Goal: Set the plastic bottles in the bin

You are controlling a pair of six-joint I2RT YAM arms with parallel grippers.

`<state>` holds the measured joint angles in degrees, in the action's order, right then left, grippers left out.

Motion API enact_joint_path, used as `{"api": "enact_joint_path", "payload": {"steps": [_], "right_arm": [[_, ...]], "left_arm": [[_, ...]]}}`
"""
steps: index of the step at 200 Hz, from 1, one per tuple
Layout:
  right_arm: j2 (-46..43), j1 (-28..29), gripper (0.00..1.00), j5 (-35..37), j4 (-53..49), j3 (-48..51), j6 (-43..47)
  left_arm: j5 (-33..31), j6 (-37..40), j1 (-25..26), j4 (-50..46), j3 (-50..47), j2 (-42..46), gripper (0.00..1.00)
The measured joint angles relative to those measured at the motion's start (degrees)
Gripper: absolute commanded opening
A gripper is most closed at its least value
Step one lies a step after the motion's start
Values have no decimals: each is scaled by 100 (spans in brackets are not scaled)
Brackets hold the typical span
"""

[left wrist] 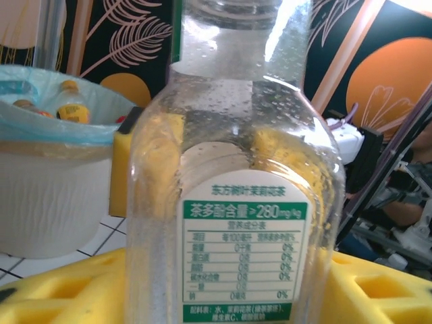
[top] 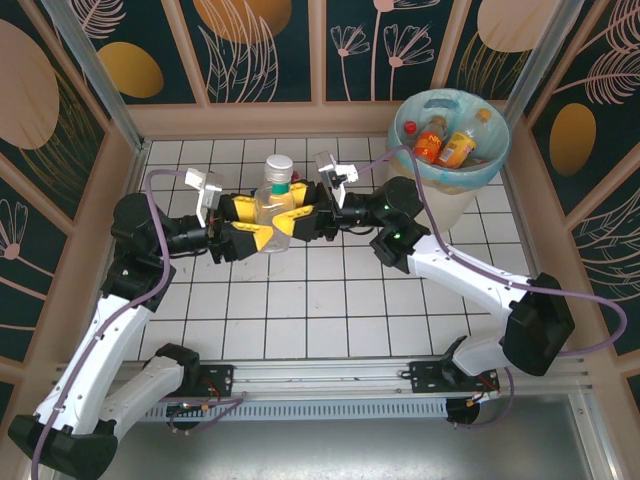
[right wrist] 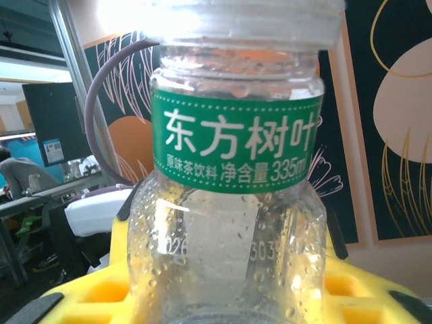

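Clear bottle [left wrist: 236,202] stands upright between the yellow jaws of both the left pincer [top: 262,224] and the right pincer [top: 296,220]; we cannot tell whether either truly grips. We judge one must clamp firmly before the other lets go, then carry it to the bin [top: 455,205], to the right of the right pincer. It looks empty, droplet-beaded, green-labelled, pale-capped.

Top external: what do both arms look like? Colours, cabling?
White link shells, black joints and a grey-purple cable on the left arm and right arm. Yellow fingers on the left pincer and right pincer, a white camera block by each.
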<state>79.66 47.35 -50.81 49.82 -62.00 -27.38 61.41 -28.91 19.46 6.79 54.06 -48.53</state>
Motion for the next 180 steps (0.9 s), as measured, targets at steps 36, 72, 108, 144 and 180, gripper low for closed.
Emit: {"api": "enact_joint_path", "payload": {"steps": [36, 72, 108, 144, 180], "right_arm": [[-396, 0, 35, 382, -610, 2, 302], [-992, -11, 35, 1366, -2485, -511, 1169], [-1123, -400, 37, 2846, -4940, -1930, 1976], [-1176, -2339, 36, 3635, -6741, -2806, 2107], [-455, -4070, 36, 3926, -8303, -3921, 2096]], "left_arm": [[-649, 68, 7, -57, 0, 310, 98], [-1764, 105, 7, 74, 0, 876, 98], [-2507, 168, 7, -157, 304, 708, 90], [-2881, 162, 63, -350, 457, 232, 83], [-3434, 238, 852, -610, 468, -219, 82]]}}
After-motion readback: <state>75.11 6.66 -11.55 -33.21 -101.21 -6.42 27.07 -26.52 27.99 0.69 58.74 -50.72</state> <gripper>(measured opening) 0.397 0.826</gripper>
